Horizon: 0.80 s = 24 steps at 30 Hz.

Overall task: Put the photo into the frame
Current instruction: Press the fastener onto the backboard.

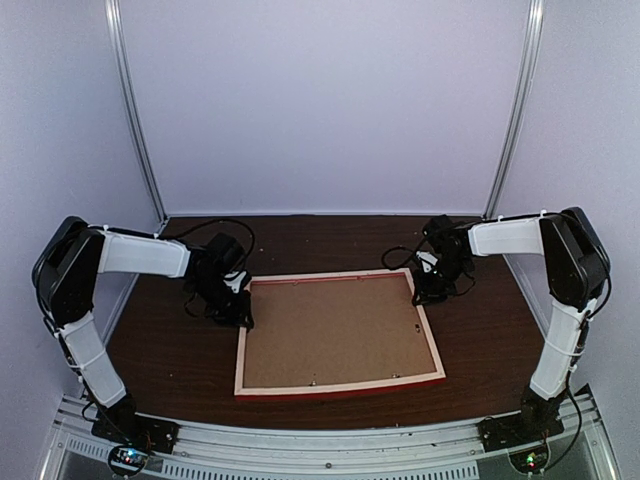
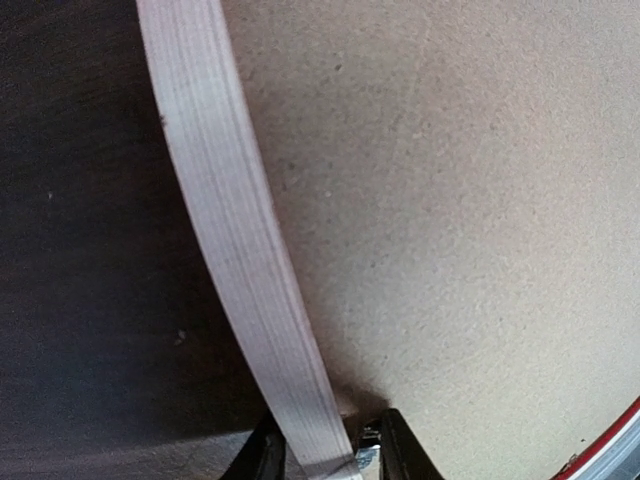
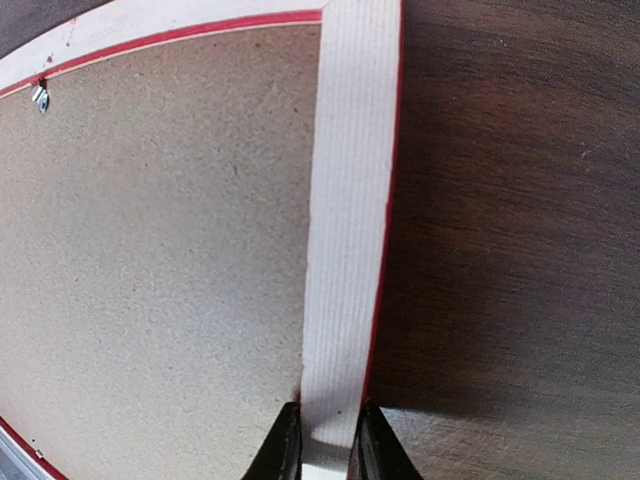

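The frame (image 3: pixel 345 230) shows pale bare wood, matt, with fine straight grain. Its outer edge is red paint with a slight gloss. The board (image 1: pixel 335 330) inside it is brown fibreboard, matt, speckled and faintly rough. A small clip (image 3: pixel 40 95) at ten o'clock in the right wrist view is shiny metal. The table (image 1: pixel 170 345) is dark wood grain with a low sheen. The arm shells (image 1: pixel 140 255) look like smooth white plastic.
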Motion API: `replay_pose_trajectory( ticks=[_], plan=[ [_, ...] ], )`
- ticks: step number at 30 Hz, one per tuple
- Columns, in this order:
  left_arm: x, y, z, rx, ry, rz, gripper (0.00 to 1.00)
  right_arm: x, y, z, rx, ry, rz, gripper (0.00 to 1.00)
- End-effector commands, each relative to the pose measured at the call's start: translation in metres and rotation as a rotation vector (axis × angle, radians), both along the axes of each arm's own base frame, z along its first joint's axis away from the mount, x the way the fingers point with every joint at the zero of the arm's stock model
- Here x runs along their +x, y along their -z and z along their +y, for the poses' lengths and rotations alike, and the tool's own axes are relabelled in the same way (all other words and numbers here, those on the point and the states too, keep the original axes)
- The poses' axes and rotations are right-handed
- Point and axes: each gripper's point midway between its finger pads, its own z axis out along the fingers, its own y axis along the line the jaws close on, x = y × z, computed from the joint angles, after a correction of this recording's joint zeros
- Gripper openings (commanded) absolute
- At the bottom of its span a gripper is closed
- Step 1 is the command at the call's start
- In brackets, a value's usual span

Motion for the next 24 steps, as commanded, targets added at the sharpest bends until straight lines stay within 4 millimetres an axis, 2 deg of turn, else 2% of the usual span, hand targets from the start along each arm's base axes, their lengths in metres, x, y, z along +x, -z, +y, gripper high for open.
replay_pose_trajectory(
  ticks=[1, 6, 11, 16, 24],
  plan=[
    [0.024, 0.005, -0.005, -0.026, -0.022, -0.051, 0.30, -0.026, 0.026, -0.012, -0.063, -0.023, 0.099, 0.19],
    [0.030, 0.003, -0.007, -0.051, -0.043, -0.054, 0.42, -0.028, 0.028, -0.013, -0.066, -0.018, 0.106, 0.20],
    [0.031, 0.003, -0.002, -0.050, -0.052, -0.051, 0.44, -0.028, 0.028, -0.013, -0.064, -0.013, 0.106, 0.20],
    [0.028, 0.005, 0.002, -0.038, -0.051, -0.041, 0.34, -0.028, 0.026, -0.013, -0.064, -0.012, 0.103, 0.21],
    [0.024, 0.009, 0.007, -0.021, -0.050, -0.041, 0.21, -0.025, 0.016, -0.006, -0.018, -0.012, 0.085, 0.36]
  ],
)
